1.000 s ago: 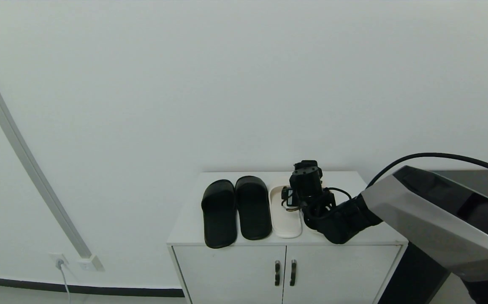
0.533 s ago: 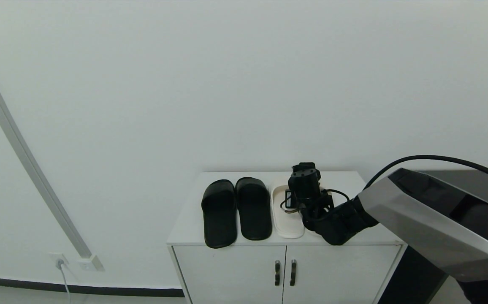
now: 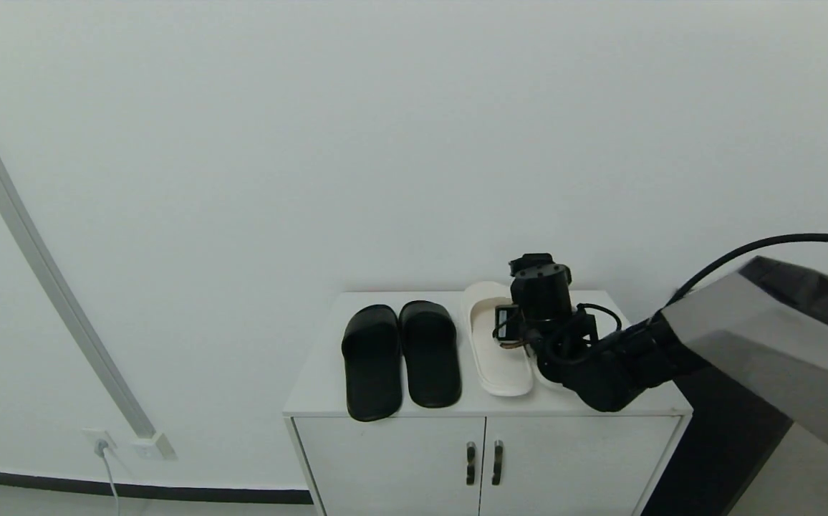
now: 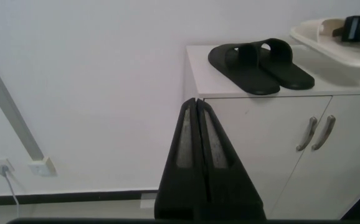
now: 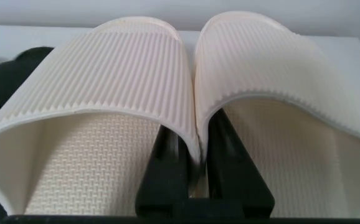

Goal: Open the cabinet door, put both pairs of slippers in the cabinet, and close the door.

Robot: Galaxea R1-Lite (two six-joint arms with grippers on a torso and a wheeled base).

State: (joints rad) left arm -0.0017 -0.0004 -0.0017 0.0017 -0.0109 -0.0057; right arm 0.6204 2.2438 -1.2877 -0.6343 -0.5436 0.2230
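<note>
Standing against a white wall [image 3: 414, 143], the cabinet [image 3: 319, 383] carries black slippers [image 3: 372, 362].

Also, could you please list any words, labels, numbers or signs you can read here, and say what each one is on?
None can be read.
The black slippers, the white slippers and the cabinet doors show no print.
The wall socket is too small to show any marking.

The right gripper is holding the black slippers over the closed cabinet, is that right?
Not quite: the right gripper holds the white slippers, as the right wrist view shows. The black slippers lie untouched on the closed cabinet.
</note>
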